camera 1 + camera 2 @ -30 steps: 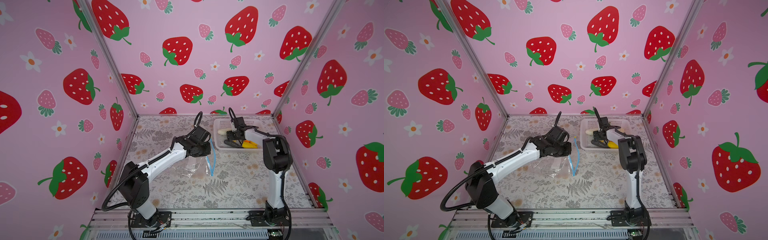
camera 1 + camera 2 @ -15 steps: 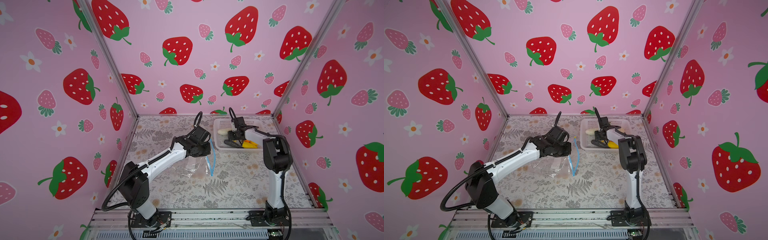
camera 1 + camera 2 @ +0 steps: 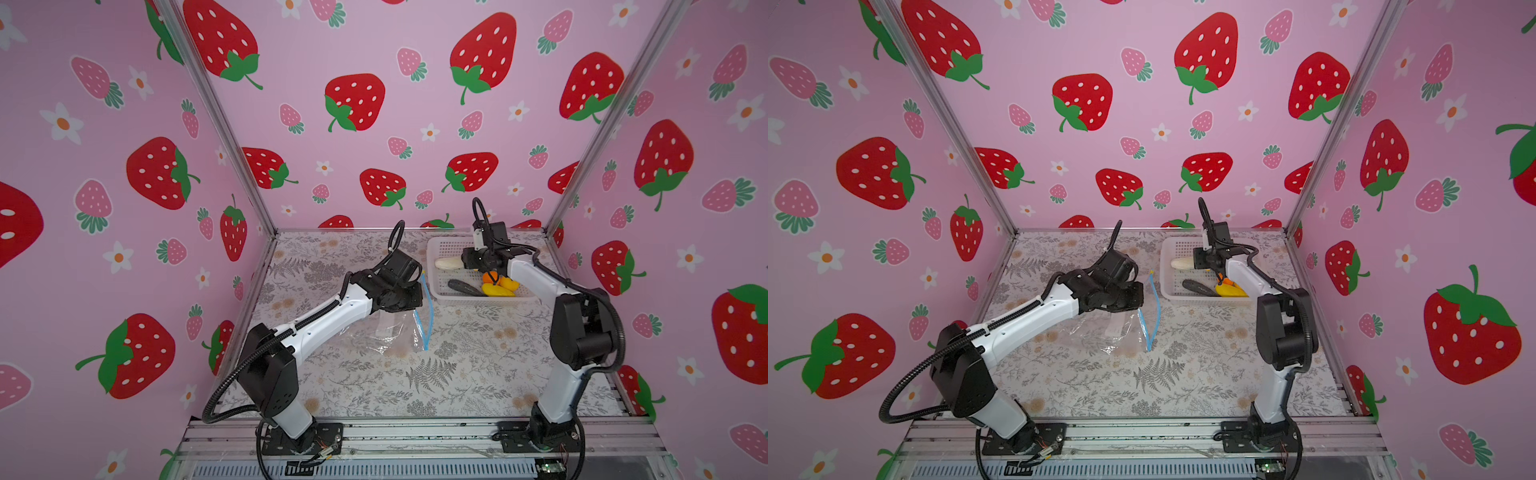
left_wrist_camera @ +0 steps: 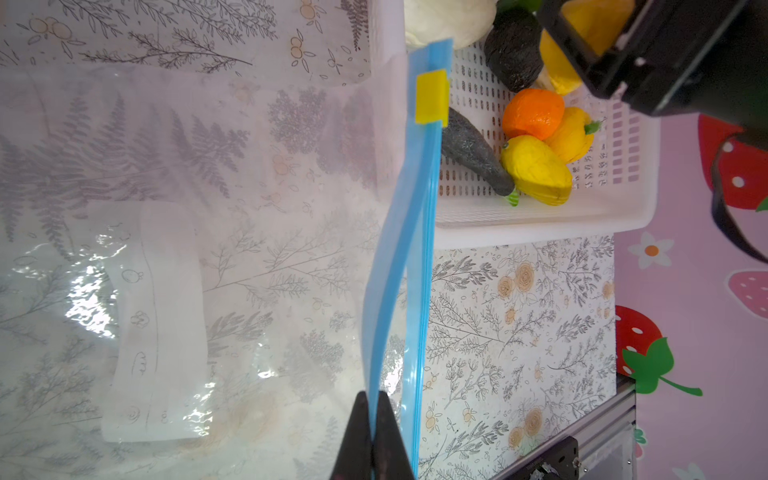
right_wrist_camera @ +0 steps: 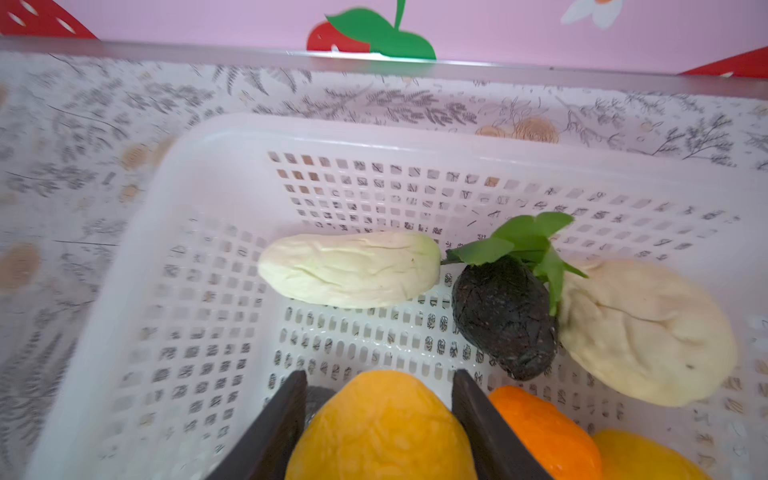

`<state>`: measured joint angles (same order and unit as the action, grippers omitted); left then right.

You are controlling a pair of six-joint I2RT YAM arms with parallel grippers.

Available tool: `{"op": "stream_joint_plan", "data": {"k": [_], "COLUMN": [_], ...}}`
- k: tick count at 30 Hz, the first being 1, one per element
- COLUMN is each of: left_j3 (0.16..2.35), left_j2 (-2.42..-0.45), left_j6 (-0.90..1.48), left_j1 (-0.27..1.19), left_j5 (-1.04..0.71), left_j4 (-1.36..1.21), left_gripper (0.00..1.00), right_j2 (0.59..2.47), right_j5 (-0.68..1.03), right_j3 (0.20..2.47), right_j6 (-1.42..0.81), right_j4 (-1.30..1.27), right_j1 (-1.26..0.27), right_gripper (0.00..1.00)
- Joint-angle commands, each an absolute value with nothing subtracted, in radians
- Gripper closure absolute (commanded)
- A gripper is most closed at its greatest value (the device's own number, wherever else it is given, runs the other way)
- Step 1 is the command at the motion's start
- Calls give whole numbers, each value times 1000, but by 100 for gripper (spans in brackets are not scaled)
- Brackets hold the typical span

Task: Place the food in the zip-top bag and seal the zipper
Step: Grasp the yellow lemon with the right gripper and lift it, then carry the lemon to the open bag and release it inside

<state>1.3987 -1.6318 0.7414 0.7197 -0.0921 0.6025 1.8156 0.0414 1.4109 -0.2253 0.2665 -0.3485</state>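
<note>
The clear zip-top bag (image 3: 386, 332) lies crumpled near the middle of the desk (image 3: 457, 374), its mouth facing the white perforated basket (image 3: 449, 297) that sits in the far right corner. The left pincer (image 4: 373, 409) is clamped on one lip of the light-blue zipper (image 4: 419, 232), holding it off the other lip so the mouth gapes. The yellow slider tab (image 4: 432, 97) sits at the strip's far end, next to the basket. In both top views the left arm covers the far part of the bag. All the food is in the basket. The right pincer (image 5: 377, 374) reaches down into it and is closed around a yellow-orange fruit (image 5: 382, 432), one finger on each side. An orange (image 5: 540, 428) lies just beside one finger, and a dark piece shows behind the other. Further along the basket floor lie a long white vegetable (image 5: 349, 270), a black lumpy fruit (image 5: 505, 320) touching a beige piece (image 5: 648, 332), and a sprig of green leaves (image 5: 523, 241) over them. A long dark vegetable (image 4: 473, 158), a yellow fruit (image 4: 536, 174) and a yellow pepper (image 4: 571, 135) crowd the basket's near wall, which stands between the food and the bag's mouth.
</note>
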Motion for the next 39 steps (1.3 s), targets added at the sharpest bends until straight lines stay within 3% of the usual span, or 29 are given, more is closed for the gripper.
{"op": "stream_joint_plan", "data": {"k": [1,9,17,26,39], "left_j3": [1449,1457,1458,1445,1377], "left_j2": [-1651,-1652,-1635,-1606,-1538], "left_j6": [764,784,796,822,851], "left_j1": [715,714,713,713,712], "left_j5": [-107,-127,-118,-125,-164], "left_j4": [616,606,605,588,547], "left_gripper": [100,100,100,100,100], "right_j2": [1686,1405,1227,1302,1418], "right_j5": [168,469,554,575,519], "right_j3": [1287,986,783,700,690], "right_j6": [-262,-351,-409,-459,-431], "right_j4": [212,-8,-204,-384,-372], "right_j1": [-344,-401,-531,-647,-661], "right_gripper": [44,47,48,51,51]}}
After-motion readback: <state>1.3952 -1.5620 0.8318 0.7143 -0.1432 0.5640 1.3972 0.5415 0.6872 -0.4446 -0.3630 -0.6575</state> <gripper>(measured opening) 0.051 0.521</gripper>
